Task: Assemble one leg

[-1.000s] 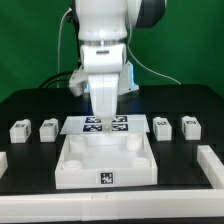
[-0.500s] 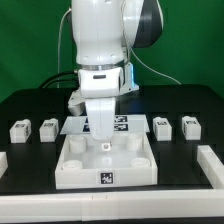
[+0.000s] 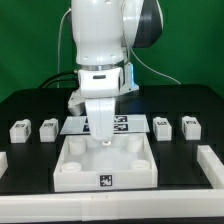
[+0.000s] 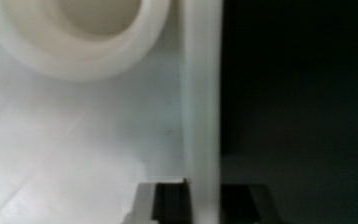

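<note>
Early going: nearest us, the tray (image 3: pixel 75 175) sits w/ its visible sockets bare, so no leg is in yet. At its back wall the gripper (image 3: pixel 104 142) stands astride the rim, which fills the gap btwn the fingers (image 4: pixel 165 205); we read that as pinched on it. Beyond, four legs (image 3: pixel 47 129) stand loose, two per side of the marker board (image 3: pixel 118 124). The whole fit-up remains, in our view.
</note>
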Available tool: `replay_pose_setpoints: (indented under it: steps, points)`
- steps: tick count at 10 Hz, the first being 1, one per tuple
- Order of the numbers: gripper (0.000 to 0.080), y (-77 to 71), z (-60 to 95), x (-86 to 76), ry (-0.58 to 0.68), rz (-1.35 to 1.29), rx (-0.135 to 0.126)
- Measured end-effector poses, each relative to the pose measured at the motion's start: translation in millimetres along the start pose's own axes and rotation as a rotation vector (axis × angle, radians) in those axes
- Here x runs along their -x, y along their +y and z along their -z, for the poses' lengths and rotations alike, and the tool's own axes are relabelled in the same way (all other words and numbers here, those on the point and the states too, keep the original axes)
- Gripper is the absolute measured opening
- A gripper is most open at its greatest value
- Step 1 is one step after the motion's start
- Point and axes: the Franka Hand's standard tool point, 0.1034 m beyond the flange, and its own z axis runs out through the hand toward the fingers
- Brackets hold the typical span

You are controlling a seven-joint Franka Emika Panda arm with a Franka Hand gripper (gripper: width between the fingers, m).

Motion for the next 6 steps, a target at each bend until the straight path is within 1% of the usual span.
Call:
replay_pose_setpoints:
  steps: [6]
  points:
    - [0.0058,1.1,0.1,-1.0,0.000,0.002,0.001]
